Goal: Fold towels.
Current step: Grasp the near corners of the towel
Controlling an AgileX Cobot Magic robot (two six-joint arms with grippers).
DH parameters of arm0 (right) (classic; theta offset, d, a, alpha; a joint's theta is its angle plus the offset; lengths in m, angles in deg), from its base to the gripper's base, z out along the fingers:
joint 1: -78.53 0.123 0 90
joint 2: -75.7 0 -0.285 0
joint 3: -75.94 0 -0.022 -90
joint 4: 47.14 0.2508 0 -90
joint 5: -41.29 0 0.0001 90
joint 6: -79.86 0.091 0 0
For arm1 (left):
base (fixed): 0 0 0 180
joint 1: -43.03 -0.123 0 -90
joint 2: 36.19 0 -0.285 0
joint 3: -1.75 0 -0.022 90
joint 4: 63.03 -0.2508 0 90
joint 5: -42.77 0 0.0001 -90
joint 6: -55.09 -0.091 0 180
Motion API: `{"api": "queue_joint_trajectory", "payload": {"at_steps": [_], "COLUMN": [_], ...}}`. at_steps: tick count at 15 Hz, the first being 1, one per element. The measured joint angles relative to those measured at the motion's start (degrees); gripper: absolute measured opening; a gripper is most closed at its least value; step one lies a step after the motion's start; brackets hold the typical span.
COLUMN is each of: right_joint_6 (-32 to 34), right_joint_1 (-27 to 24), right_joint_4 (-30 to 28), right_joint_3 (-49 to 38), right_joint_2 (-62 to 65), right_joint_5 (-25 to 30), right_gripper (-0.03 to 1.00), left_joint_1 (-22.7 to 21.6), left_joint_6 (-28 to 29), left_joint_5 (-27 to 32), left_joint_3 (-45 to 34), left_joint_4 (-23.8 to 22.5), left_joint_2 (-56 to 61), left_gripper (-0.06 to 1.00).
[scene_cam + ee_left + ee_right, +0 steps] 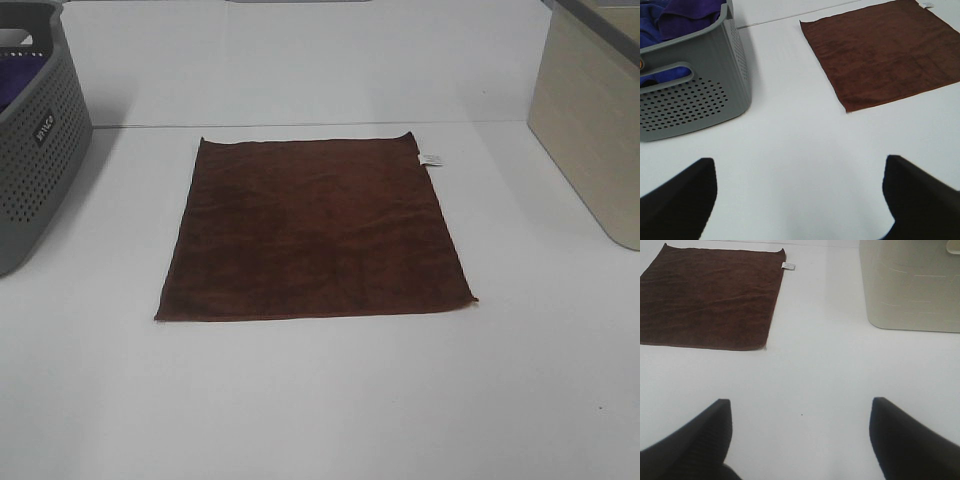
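Note:
A dark brown towel [312, 230] lies flat and unfolded on the white table, with a small white tag [430, 158] at its far right corner. It also shows in the left wrist view [885, 50] and the right wrist view [710, 297]. My left gripper [800, 200] is open and empty over bare table, short of the towel's near left corner. My right gripper [800, 440] is open and empty over bare table, short of the towel's near right corner. Neither gripper shows in the exterior high view.
A grey perforated basket [35, 150] stands at the left edge, holding purple and blue cloth [680, 17]. A beige bin [590, 130] stands at the right, also in the right wrist view [912, 285].

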Motion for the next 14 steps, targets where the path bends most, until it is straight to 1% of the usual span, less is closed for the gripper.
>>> {"api": "queue_joint_trajectory", "payload": {"at_steps": [14], "right_joint_6": [0.0], "right_joint_1": [0.0], "right_joint_4": [0.0], "right_joint_3": [0.0], "right_joint_2": [0.0], "right_joint_5": [0.0], "right_gripper": [0.74], "left_joint_1": [0.0], "left_joint_6": [0.0], "left_joint_5": [0.0], "left_joint_3": [0.0], "left_joint_4": [0.0], "left_joint_2": [0.0], "left_gripper": [0.83]}}
